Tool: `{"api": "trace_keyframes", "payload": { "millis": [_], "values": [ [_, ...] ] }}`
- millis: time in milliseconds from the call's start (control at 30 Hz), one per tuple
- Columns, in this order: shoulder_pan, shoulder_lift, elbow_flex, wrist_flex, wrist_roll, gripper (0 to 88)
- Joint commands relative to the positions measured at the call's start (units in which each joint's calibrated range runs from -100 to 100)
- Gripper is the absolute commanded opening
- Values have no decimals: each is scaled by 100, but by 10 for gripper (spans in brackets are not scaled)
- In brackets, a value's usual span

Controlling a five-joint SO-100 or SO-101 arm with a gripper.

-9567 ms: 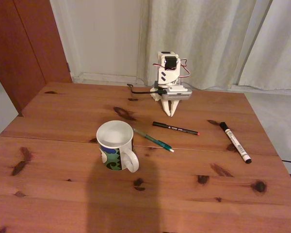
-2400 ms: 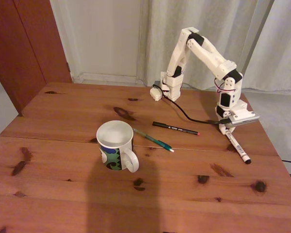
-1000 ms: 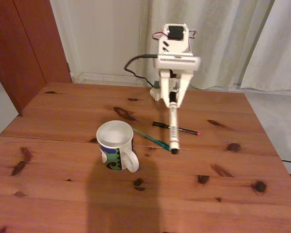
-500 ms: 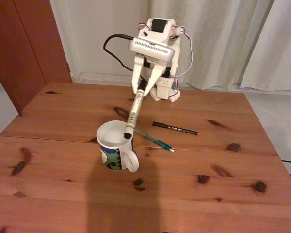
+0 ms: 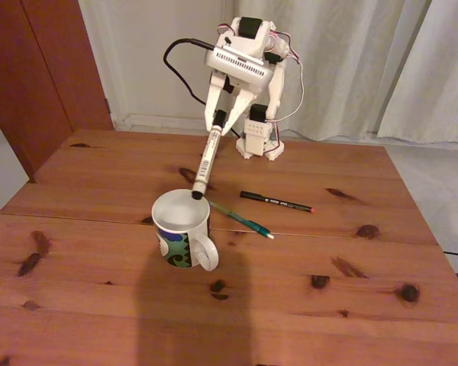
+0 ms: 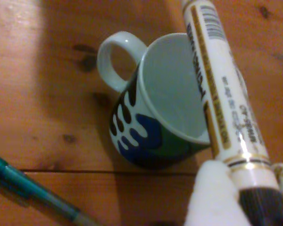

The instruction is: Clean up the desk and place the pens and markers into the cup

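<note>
Fixed view: we've got the gripper clamped on the white marker, which hangs slanted below it, black tip just over the mug's rim.

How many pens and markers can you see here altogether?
3. The thick white marker with black cap hangs in the gripper over the white ceramic mug; the thin black pen and teal-green pen lie on the wooden desk.

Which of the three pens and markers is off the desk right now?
The thick white marker: the pincer holds it by its upper end, tip down over the cup. The black pen and teal pen lie flat on the desk.
</note>
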Motion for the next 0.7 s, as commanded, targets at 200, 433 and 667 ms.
{"api": "trace_keyframes", "payload": {
  "millis": [200, 433, 667],
  "values": [
    [402, 292, -797, -4, 167, 8],
    [523, 921, -1690, 804, 424, 8],
    [587, 1451, -2700, 1837, 591, 8]
  ]
}}
